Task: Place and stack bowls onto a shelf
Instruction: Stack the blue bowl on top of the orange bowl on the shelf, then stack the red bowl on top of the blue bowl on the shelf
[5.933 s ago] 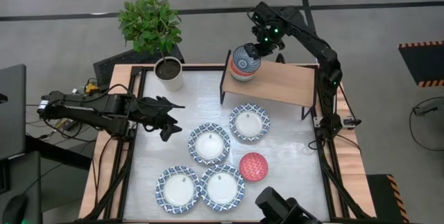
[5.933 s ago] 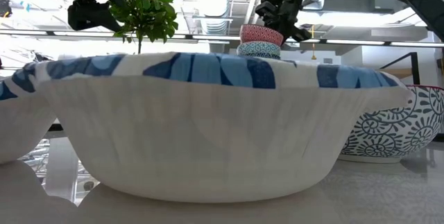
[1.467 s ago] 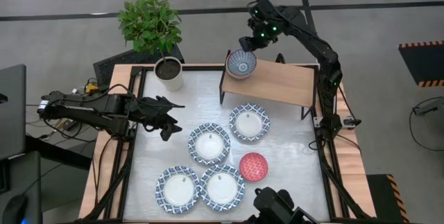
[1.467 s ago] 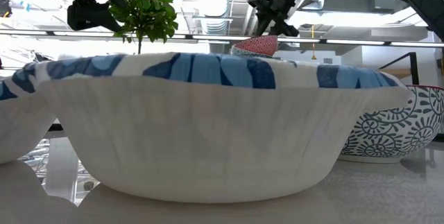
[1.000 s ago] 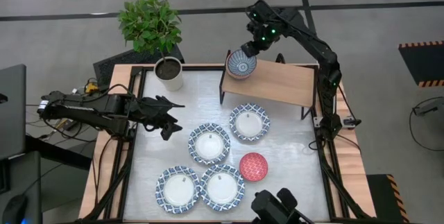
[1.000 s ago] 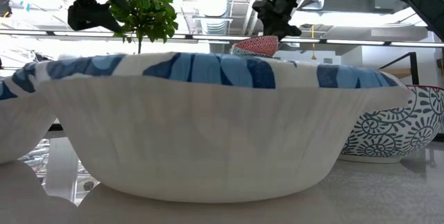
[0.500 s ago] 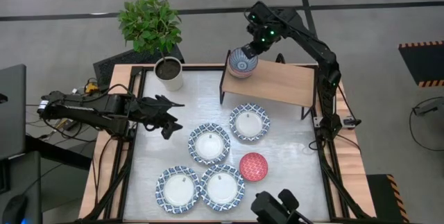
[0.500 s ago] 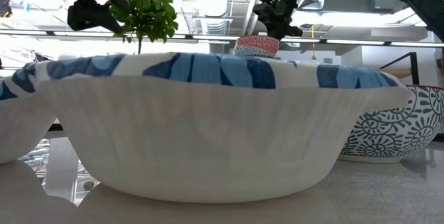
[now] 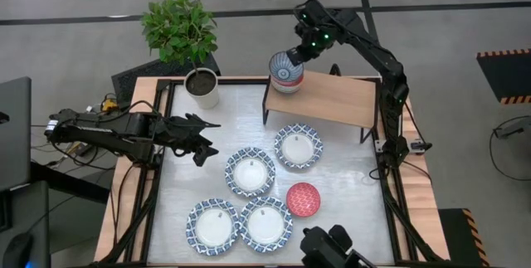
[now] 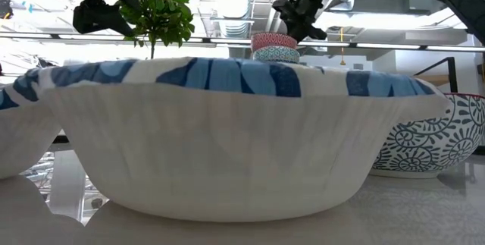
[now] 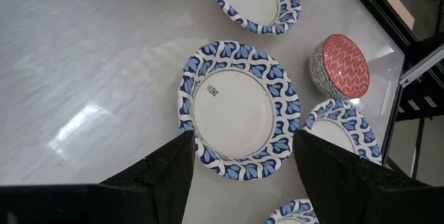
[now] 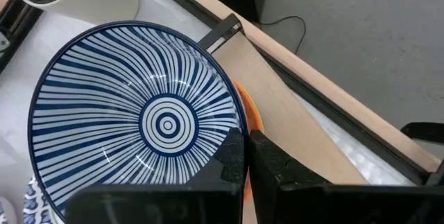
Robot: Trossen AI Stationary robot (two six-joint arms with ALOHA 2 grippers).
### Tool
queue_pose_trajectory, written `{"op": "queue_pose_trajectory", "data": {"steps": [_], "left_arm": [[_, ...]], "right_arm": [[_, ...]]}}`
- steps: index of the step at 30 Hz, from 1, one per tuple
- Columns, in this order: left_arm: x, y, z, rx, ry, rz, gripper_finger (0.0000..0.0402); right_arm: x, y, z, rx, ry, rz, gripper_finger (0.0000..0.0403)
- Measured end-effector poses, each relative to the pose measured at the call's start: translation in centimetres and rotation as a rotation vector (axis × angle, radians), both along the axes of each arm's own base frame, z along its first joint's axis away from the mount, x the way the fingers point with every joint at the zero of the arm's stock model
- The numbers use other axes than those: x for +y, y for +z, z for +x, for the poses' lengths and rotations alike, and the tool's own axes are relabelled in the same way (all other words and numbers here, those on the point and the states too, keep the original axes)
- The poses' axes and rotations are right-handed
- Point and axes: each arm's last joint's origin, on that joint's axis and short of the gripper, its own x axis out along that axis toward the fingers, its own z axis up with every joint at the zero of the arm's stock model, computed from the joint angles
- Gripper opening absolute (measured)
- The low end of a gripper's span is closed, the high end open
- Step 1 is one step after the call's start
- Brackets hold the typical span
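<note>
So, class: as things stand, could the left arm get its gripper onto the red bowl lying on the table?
Probably yes. The left gripper hangs open over the table's left side, and the red bowl sits apart from the blue-and-white plate between them, so nothing tall blocks a pass over it. The right gripper is shut on the shelf stack, far away.
</note>
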Motion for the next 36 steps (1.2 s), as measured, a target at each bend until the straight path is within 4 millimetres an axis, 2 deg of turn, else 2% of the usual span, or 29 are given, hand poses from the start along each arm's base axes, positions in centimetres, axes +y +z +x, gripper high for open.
{"op": "queue_pose_trajectory", "data": {"steps": [12, 23, 27, 32, 36], "left_arm": [[0.0, 0.0, 0.0, 0.001, -0.006, 0.006, 0.0228], [0.0, 0.0, 0.0, 0.001, -0.005, 0.005, 0.0228], [0.0, 0.0, 0.0, 0.001, -0.005, 0.005, 0.0228], [0.0, -0.1, -0.1, 0.015, -0.003, 0.006, 0.0228], [0.0, -0.1, -0.1, 0.016, 0.004, -0.001, 0.0228]], "right_arm": [[0.1, -0.4, -0.5, 0.048, 0.0, 0.044, 0.0041], [0.1, -0.1, 0.1, 0.011, 0.027, -0.001, 0.0138], [0.4, 1.0, -0.5, -0.042, 0.039, -0.014, 0.0157], [1.6, 3.3, -2.2, -0.082, 0.061, -0.064, 0.0158], [4.4, 5.1, -2.9, -0.105, 0.11, -0.082, 0.014]]}}
